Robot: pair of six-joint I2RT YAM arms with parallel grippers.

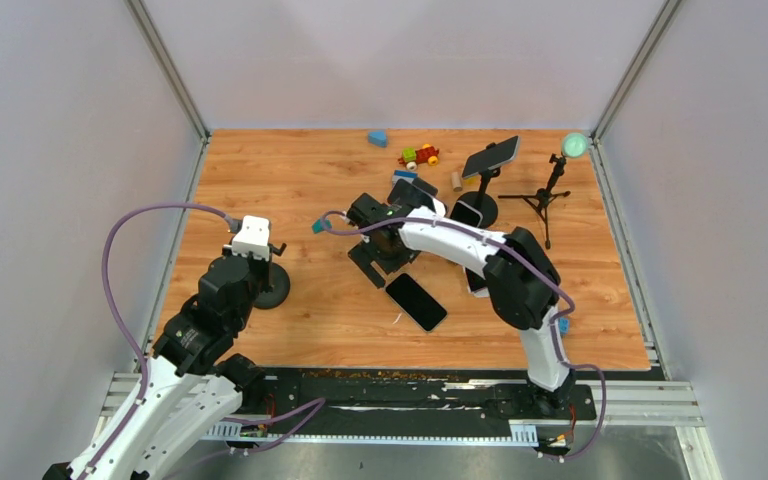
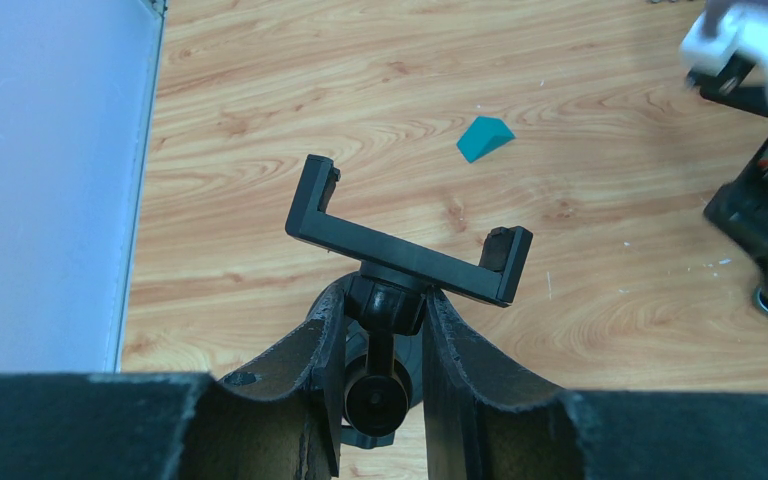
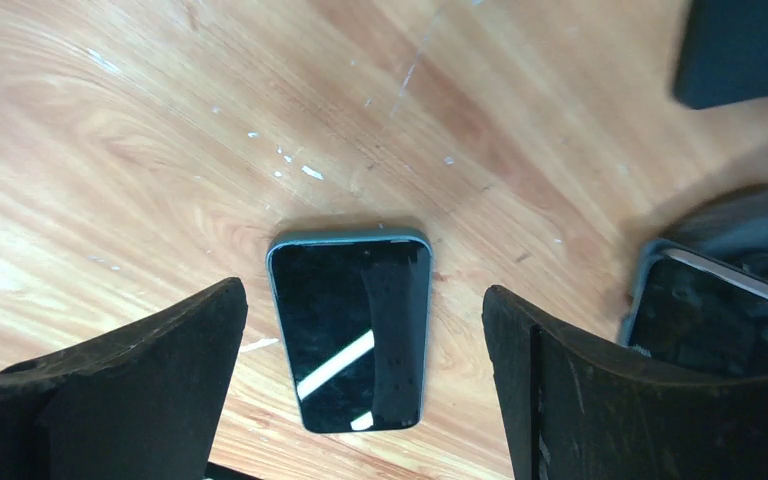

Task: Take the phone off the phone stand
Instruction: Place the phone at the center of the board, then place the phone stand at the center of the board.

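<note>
The black phone stand (image 1: pixel 272 285) stands at the left of the table. Its clamp (image 2: pixel 410 250) is empty. My left gripper (image 1: pixel 263 265) is shut on the stand's neck just under the clamp, seen close in the left wrist view (image 2: pixel 385 295). A black phone (image 1: pixel 416 301) lies flat, screen up, on the wood near the middle. My right gripper (image 1: pixel 390 258) hangs above it, open and empty. In the right wrist view the phone (image 3: pixel 350 330) lies between the spread fingers of the gripper (image 3: pixel 360 300), apart from both.
A second stand (image 1: pixel 480 205) at the back holds another phone (image 1: pixel 491 156). A small tripod (image 1: pixel 548 195) with a green ball stands beside it. Small toys (image 1: pixel 420 155) and a teal wedge (image 2: pixel 484 137) lie around. One more phone (image 3: pixel 700 310) lies at the right.
</note>
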